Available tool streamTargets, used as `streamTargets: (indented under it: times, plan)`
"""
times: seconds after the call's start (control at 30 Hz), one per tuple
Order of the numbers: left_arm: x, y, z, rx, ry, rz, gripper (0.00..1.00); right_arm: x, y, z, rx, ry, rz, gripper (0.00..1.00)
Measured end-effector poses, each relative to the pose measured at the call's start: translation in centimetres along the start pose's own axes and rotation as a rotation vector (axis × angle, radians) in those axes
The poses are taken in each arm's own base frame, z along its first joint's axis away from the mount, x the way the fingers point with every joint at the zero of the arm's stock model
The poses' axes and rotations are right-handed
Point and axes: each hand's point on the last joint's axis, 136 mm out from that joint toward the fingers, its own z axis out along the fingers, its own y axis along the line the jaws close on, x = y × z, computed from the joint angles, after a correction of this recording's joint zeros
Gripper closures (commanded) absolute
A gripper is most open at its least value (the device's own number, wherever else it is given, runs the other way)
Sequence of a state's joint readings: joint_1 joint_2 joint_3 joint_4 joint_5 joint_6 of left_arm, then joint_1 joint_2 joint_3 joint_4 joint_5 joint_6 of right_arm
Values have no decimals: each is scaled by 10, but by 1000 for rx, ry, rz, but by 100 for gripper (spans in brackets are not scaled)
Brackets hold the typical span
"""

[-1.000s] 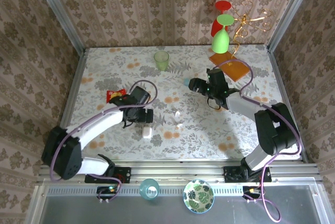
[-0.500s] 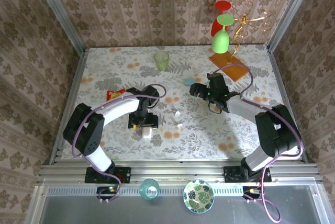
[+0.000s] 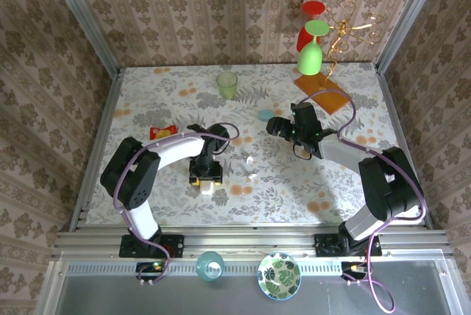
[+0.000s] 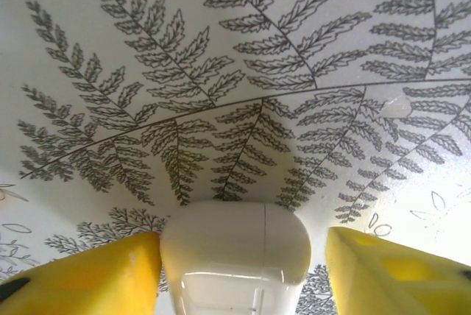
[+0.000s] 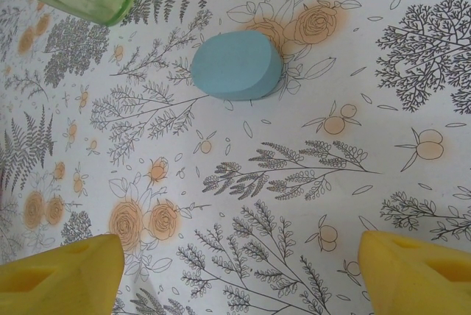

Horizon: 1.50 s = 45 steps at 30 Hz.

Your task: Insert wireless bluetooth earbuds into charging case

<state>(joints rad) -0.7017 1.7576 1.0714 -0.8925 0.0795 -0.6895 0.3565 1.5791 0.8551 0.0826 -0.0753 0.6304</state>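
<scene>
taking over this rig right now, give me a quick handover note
Left claw: open, straddling the charging case, one finger touching it, no grip yet.
Right claw: open, empty, above the table near the blue disc.
Earbuds: both loose on the table, right of the case.
Done: nothing inserted.
Left: secure the case, seat both earbuds.
</scene>
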Motion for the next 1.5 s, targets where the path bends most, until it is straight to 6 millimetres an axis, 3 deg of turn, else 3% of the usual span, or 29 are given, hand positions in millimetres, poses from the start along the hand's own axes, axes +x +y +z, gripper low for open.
streamTargets:
  times: [0.2,0.33,0.5,0.63,0.8,0.97,1.07,1.23,1.5]
  plan:
    - [-2,-1,1,5,-6,-7,59,0,1,0,-5,3,0,17]
    - [-2,-1,0,4,-7,-7,60,0,2,-2,-12,2,0,17]
    - [-10,-1,-9,7,-60,-16,60,0,15,-19,-61,-13,-44,17]
    - [-36,-8,-38,71,-183,-58,62,0,36,-45,-140,-53,-132,16]
    - [-84,-21,-91,223,-392,-173,61,-1,72,-80,-282,-119,-269,12]
    - [-108,-35,-124,389,-514,-289,63,20,110,-99,-444,-156,-416,16]
    - [-114,-48,-128,502,-528,-358,65,38,124,-98,-523,-142,-471,18]
    - [-114,-67,-122,615,-494,-430,65,51,140,-86,-584,-146,-524,19]
    - [-117,-98,-143,785,-472,-435,65,69,134,-41,-569,-68,-498,30]
